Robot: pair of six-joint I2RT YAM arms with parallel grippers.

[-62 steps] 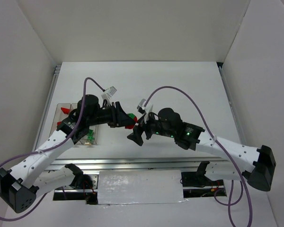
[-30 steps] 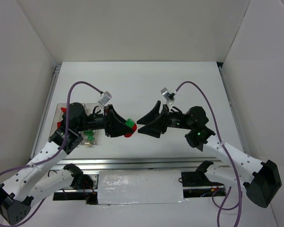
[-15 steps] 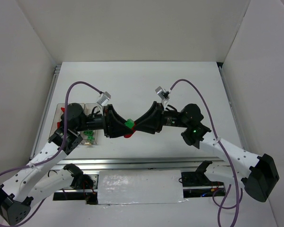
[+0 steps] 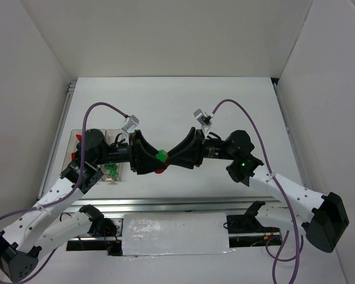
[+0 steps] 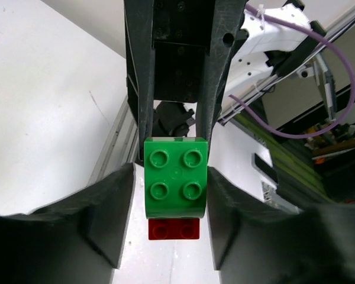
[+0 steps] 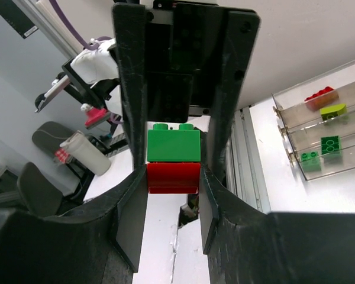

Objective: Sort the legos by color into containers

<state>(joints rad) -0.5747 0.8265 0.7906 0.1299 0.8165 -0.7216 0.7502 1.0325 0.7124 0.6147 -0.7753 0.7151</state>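
A two-coloured lego stack hangs in mid-air between both grippers: a green brick [image 4: 161, 155] [image 5: 176, 183] [image 6: 173, 145] joined to a red brick [image 4: 160, 169] [image 5: 174, 228] [image 6: 173, 176]. My right gripper [image 4: 167, 160] [image 6: 173, 184] is shut on the red brick, both pads against its sides. My left gripper [image 4: 155, 161] [image 5: 170, 195] faces it from the left with its fingers around the green brick and a narrow gap on one side. The containers [image 4: 115, 171] [image 6: 325, 127] lie at the table's left under my left arm, holding red, yellow-green and green legos.
A metal rail [image 4: 165, 204] runs along the table's near edge. White walls [image 4: 41, 77] close in the left, back and right sides. Purple cables [image 4: 103, 106] arc above both wrists.
My right gripper has come in from the right and shut on the red brick. My left jaws have since spread slightly off the green brick. The arms have barely moved in the last half second.
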